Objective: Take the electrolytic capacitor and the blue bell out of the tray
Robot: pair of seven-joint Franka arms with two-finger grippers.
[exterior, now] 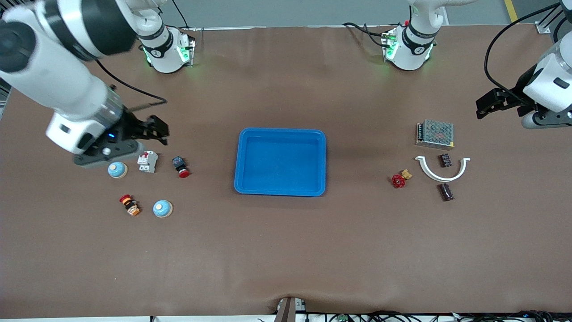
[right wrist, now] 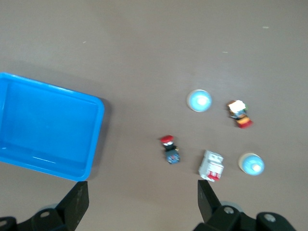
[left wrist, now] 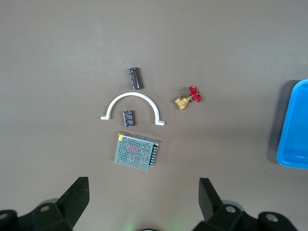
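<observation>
Two light blue bells [exterior: 117, 170] [exterior: 162, 209] sit on the table toward the right arm's end; both show in the right wrist view [right wrist: 251, 164] [right wrist: 198, 100]. A dark capacitor [exterior: 445, 192] [left wrist: 135, 78] lies toward the left arm's end, and a smaller one [exterior: 444, 160] [left wrist: 128, 118] lies inside a white arc. An empty blue tray [exterior: 281, 130] stands mid-table. My right gripper [exterior: 154, 129] [right wrist: 143, 204] hangs open and empty over the table beside a white breaker. My left gripper [exterior: 487, 105] [left wrist: 143, 202] hangs open and empty over the table beside the metal power supply.
Near the bells lie a white breaker [exterior: 148, 161], a red push button [exterior: 181, 167] and a red-orange switch [exterior: 129, 204]. Near the capacitors lie a mesh power supply [exterior: 435, 133], a white arc [exterior: 442, 170] and a red-handled brass valve [exterior: 400, 179].
</observation>
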